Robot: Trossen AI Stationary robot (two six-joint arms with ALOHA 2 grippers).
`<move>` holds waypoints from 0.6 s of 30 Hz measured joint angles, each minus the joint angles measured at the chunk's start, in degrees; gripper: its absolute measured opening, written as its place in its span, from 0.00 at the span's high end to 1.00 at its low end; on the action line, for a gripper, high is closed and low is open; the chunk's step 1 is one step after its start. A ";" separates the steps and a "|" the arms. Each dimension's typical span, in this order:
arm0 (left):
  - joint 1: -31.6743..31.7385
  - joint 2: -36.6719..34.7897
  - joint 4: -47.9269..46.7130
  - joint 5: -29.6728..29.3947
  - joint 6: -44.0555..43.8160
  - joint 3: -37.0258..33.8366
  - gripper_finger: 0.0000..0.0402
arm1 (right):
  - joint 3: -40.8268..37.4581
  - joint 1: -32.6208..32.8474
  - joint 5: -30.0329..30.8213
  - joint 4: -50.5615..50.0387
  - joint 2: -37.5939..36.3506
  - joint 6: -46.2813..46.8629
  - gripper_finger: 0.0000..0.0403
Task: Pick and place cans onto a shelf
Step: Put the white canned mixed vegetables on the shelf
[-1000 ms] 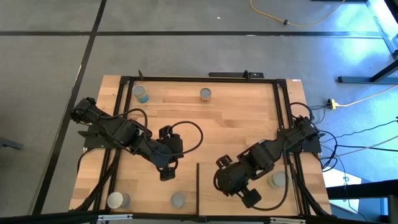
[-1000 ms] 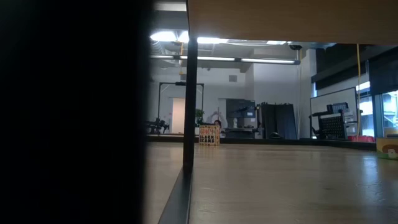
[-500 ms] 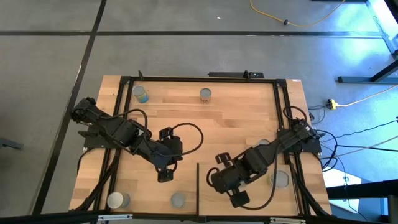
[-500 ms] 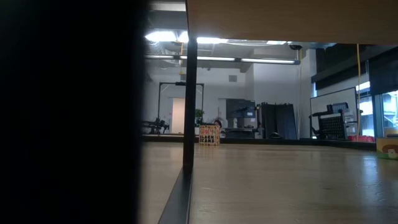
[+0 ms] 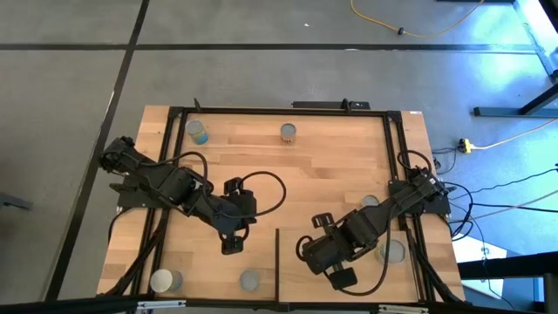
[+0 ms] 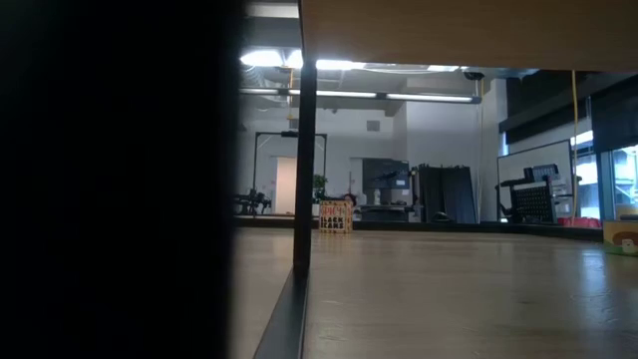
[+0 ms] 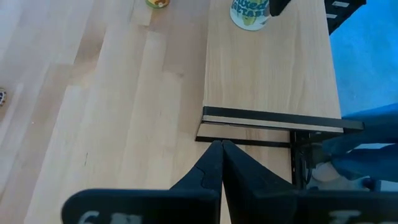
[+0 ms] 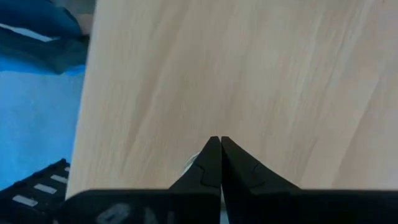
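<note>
Item: cans and shelf, both arms idle-handed over the table.

Shelf [image 5: 349, 262]: pale plain wood panel, thin dark edge strip [image 5: 277, 262], long axis running left to right along the table's near edge. Cans stand upright, round tops facing up: one silver-topped [image 5: 390, 251] on the shelf beside the right arm; one [image 5: 250, 280] just left of the edge strip; one white-topped [image 5: 162, 281] farther left; two [image 5: 197, 131] [image 5: 289, 132] well beyond the shelf at the far edge. Right gripper [image 5: 342, 277] over the shelf, fingers pressed together, empty. Left gripper [image 5: 229, 248] left of the strip, fingers clenched, empty.
</note>
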 joint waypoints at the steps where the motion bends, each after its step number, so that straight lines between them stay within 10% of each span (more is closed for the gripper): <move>1: 0.00 0.00 0.00 -0.01 0.00 0.00 1.00 | 0.00 0.03 0.00 -0.89 0.00 0.00 1.00; 18: 0.05 0.00 0.00 -0.01 -0.02 0.00 1.00 | 0.00 1.13 0.07 -5.57 -0.02 2.62 1.00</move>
